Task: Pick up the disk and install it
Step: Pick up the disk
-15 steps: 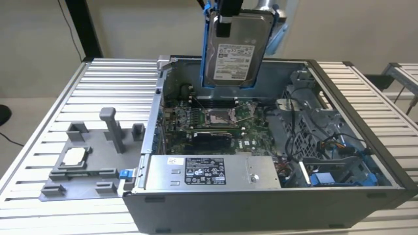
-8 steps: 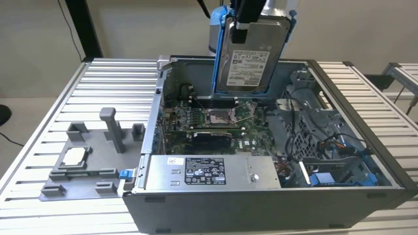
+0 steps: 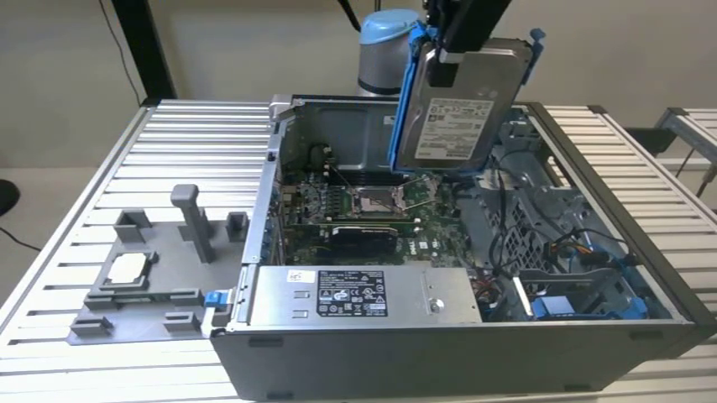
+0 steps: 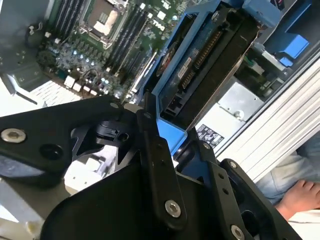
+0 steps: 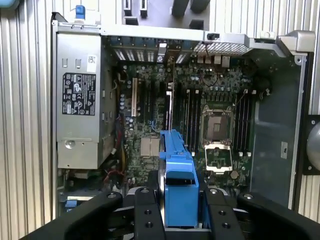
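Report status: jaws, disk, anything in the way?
Jaws shut on the disk. Disk upright, hanging above the open computer case, not installed. Loose cables in the case below.

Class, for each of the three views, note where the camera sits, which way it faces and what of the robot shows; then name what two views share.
Exterior view: off the arm, raised, looking down slantwise into the open computer case; shows the arm and the pincer holding the disk upright.
First wrist view: on the wrist, looking straight down at the motherboard; pincer fingers in front.
Second wrist view: on the wrist, slanting along the disk; pincer in front.
Shared: both wrist views show the disk in the pincer.
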You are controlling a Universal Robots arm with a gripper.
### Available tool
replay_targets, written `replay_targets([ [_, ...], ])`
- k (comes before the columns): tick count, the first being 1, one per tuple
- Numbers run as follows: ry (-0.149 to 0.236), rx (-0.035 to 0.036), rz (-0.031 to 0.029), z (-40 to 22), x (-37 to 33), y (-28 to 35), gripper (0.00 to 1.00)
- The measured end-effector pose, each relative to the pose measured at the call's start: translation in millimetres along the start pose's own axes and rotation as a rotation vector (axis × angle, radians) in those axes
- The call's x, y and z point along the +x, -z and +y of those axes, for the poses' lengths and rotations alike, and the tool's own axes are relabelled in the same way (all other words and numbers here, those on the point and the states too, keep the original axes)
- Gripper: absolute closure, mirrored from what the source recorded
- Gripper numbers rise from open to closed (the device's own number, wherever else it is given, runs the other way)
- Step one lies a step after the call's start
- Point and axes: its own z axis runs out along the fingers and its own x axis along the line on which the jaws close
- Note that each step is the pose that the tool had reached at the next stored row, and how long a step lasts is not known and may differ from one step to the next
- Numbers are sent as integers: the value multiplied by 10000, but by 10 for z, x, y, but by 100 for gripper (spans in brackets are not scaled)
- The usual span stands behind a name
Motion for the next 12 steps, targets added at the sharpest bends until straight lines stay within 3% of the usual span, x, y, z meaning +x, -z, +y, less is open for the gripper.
replay_targets([
  [7,0,0,1,-206,151,-8,100],
  [12,0,0,0,-314,256,-13,100],
])
